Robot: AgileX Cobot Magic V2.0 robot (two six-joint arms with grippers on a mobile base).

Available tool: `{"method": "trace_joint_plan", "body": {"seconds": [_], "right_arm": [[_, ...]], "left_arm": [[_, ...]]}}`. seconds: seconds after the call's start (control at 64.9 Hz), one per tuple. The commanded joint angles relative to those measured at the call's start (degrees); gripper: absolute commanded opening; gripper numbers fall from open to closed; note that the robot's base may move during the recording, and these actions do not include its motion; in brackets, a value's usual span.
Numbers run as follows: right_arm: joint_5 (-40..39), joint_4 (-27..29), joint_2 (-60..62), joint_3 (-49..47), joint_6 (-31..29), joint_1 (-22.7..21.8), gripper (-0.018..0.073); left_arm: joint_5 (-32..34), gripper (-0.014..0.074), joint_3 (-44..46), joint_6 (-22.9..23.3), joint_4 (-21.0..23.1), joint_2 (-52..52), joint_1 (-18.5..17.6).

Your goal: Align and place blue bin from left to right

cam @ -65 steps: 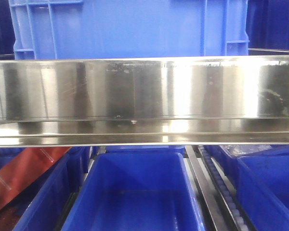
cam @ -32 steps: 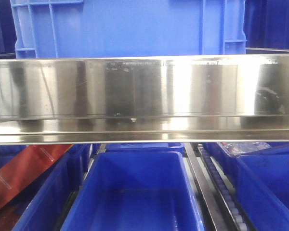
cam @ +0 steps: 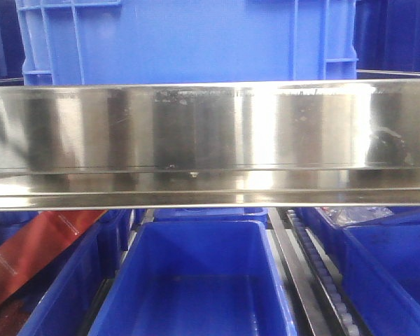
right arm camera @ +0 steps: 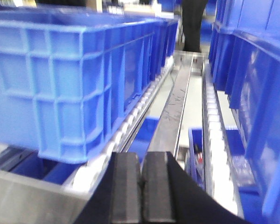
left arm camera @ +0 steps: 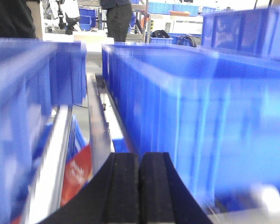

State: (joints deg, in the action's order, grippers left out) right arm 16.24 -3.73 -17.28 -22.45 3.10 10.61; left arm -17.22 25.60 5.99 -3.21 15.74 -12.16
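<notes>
- Steel rail (cam: 210, 140) spans the full width of the front view; taken as the landmark for all positions below.
- Blue bin (cam: 189, 42) sits directly behind and above the rail, its smooth side panel facing the camera, vertical ribs near both corners. Left and right corners both in frame; top rim cut off by the frame edge.
- Long axis of the bin, judged from both wrist views, runs away from the rail along the roller track (right arm camera: 135, 112); short face toward the rail.
- Open room: in the right wrist view a bare steel lane (right arm camera: 179, 102) lies beside the bin, with darker blue crates (right arm camera: 252, 70) on its far side. In the left wrist view a narrow gap with a steel strip (left arm camera: 95, 116) separates the bin from a neighbouring blue crate (left arm camera: 23, 102).
- Below the rail: an open blue tub (cam: 192, 280) at centre, flanked by others; a red packet (cam: 35, 252) lies tilted at the left.
- Left tool (left arm camera: 139, 186): black pads pressed together, nothing between them.
- Right tool (right arm camera: 141, 186): pads likewise closed, nothing held, just in front of the bin's corner.
</notes>
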Motion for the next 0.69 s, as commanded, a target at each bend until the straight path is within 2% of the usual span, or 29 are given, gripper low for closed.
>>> {"method": "trace_joint_plan", "body": {"seconds": [0.0, 0.262, 0.678], "right_arm": [[-2.61, -0.67, 4.96, 3.37, -0.12, -0.14, -0.0069], [-3.53, -0.67, 11.58, 5.75, -0.12, -0.14, -0.0069], [-4.09, -0.67, 11.58, 5.75, -0.12, -0.14, -0.0069]], "left_arm": [[1.92, -0.0111, -3.56, 0.32, 0.27, -4.72, -0.12], [1.8, -0.0111, -6.61, 0.32, 0.27, -12.84, -0.12], [2.03, -0.0111, -6.61, 0.32, 0.27, -13.17, -0.12]]}}
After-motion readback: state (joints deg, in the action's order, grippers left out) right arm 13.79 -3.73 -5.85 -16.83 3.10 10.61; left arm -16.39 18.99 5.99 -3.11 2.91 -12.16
